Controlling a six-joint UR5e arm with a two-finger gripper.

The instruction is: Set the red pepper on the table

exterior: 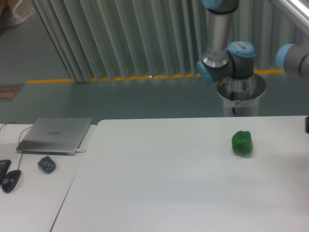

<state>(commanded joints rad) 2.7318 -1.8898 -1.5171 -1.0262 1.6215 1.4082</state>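
Observation:
The red pepper is out of view. The large white table (169, 188) fills the lower part of the camera view. My arm (227, 58) hangs over the table's far right, and its last blue joint (293, 58) is cut off by the right edge of the picture. Only a dark sliver of the wrist (307, 124) shows there. The gripper's fingers lie outside the frame, so whether they hold anything is hidden.
A green pepper (242, 143) sits on the table towards the right. On the smaller desk at the left lie a closed grey laptop (56, 135), a dark mouse (47, 164) and a second dark mouse (10, 180). A round white pedestal (240, 94) stands behind the table.

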